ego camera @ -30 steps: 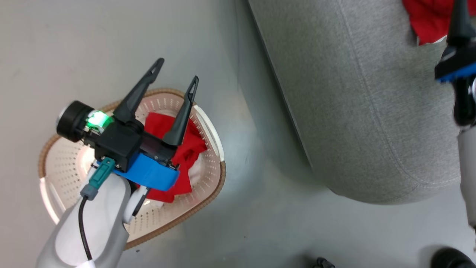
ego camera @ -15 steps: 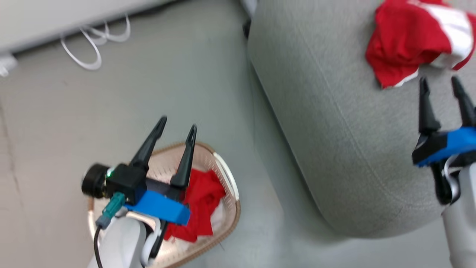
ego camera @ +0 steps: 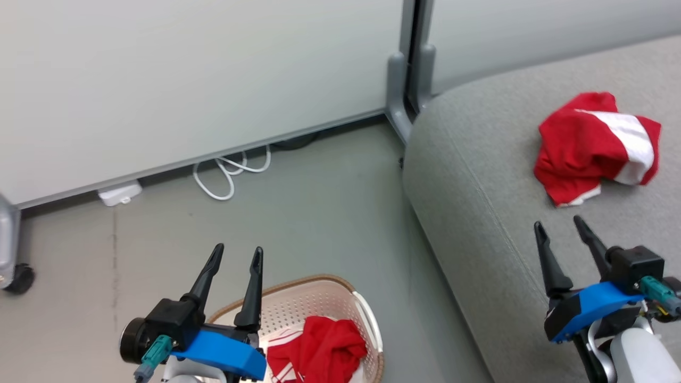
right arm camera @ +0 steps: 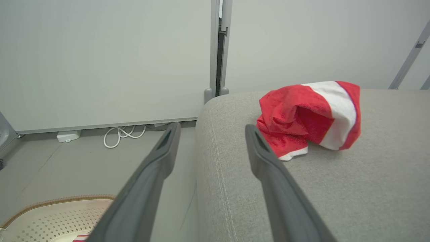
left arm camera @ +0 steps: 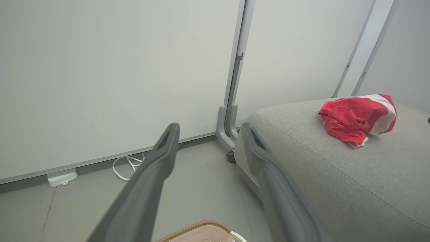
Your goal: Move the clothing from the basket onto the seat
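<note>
One piece of red clothing (ego camera: 596, 146) with a white stripe lies crumpled on the grey seat (ego camera: 489, 213); it also appears in the wrist views (left arm camera: 357, 117) (right arm camera: 309, 116). Another red piece of clothing (ego camera: 319, 354) lies in the cream basket (ego camera: 319, 295) on the floor at the bottom of the head view. My left gripper (ego camera: 238, 255) hovers above the basket's left side, open and empty. Over the seat's front part, short of the garment there, my right gripper (ego camera: 558, 226) is open with nothing between its fingers.
A pale partition wall (ego camera: 186, 80) with a grey post (ego camera: 407, 74) stands behind. White cable loops (ego camera: 229, 173) and a small white box (ego camera: 119, 192) lie on the grey floor at its foot. A castor (ego camera: 18, 276) shows at the far left.
The head camera has tilted up, so the wall and cables have come into view and the basket has slid to the bottom edge. Both grippers stay open and sit lower in the picture.
</note>
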{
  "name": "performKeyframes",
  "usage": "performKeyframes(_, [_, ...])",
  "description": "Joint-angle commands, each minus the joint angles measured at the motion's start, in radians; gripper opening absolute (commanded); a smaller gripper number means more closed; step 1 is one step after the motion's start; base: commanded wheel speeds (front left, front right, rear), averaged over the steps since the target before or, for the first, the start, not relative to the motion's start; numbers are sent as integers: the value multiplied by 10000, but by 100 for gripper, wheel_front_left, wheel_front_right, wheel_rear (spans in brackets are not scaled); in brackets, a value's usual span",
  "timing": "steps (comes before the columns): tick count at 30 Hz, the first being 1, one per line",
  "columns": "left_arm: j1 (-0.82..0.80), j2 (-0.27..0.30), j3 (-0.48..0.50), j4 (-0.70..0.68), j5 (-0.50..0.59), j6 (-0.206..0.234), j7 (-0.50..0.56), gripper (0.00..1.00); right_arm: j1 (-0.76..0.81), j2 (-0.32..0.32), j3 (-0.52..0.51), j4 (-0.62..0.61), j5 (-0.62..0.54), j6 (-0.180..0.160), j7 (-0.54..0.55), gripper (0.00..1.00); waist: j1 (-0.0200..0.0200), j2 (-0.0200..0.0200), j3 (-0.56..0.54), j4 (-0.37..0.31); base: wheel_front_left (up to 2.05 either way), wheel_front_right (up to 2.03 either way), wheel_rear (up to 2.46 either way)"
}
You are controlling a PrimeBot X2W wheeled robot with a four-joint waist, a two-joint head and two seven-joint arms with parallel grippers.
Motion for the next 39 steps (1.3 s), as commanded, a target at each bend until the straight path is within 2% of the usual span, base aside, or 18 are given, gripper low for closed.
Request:
performKeyframes(1, [133, -26, 161, 24, 17, -8, -27, 100, 316, 41, 98, -207, 83, 1, 93, 100, 4, -1, -535, 588, 0, 0, 0])
performKeyframes(10, [346, -74, 782, 256, 154, -8, -27, 100, 1127, 91, 477, -1147, 242, 1, 471, 100, 4, -1, -816, 1449, 0, 0, 0])
performKeyframes(19, [338, -61, 1478, 719, 250, -9, -27, 100, 1599, 473, 558, -1615, 247, 1, 559, 100, 4, -1, -983, 2077, 0, 0, 0])
performKeyframes(28, [500, -28, 2073, 1102, 474, -9, -27, 100, 1763, 781, 690, -1750, 197, 1, 607, 100, 4, -1, -1041, 2324, 0, 0, 0])
performKeyframes(39, [603, -65, 2190, 1263, 539, -9, -27, 100, 1777, 860, 744, -1846, 179, 1, 653, 100, 4, -1, -1008, 2455, 0, 0, 0])
